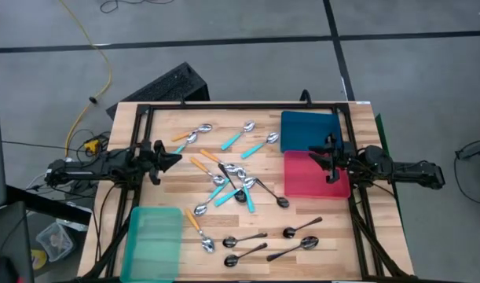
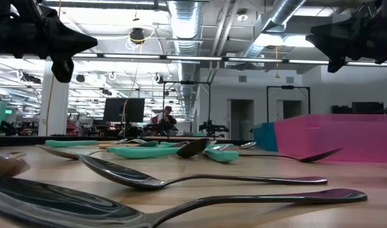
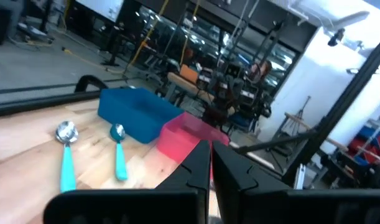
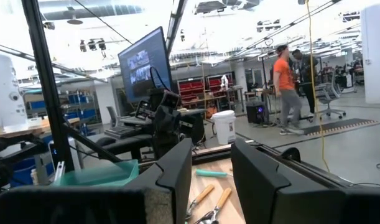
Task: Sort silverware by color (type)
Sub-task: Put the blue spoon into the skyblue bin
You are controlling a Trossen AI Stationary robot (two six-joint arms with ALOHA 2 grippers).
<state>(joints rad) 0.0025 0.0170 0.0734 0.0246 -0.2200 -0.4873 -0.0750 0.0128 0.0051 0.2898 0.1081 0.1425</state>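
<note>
I see left gripper point(image 1: 175, 159) pressed together, left of scattered metal-bowled spoons point(image 1: 238, 179) | right gripper point(image 1: 327, 162) spread, empty, over pink rectangular plastic bin point(image 1: 302, 185)

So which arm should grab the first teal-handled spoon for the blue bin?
Probably the right. Its gripper is open and sits beside the blue bin, near the teal-handled spoon. The left gripper is shut and farther away.

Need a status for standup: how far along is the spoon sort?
Nothing sorted: the blue bin, pink bin and green bin look empty. Nothing in hand: the left gripper is shut on nothing, the right gripper open, above the table. All spoons remain loose.
</note>
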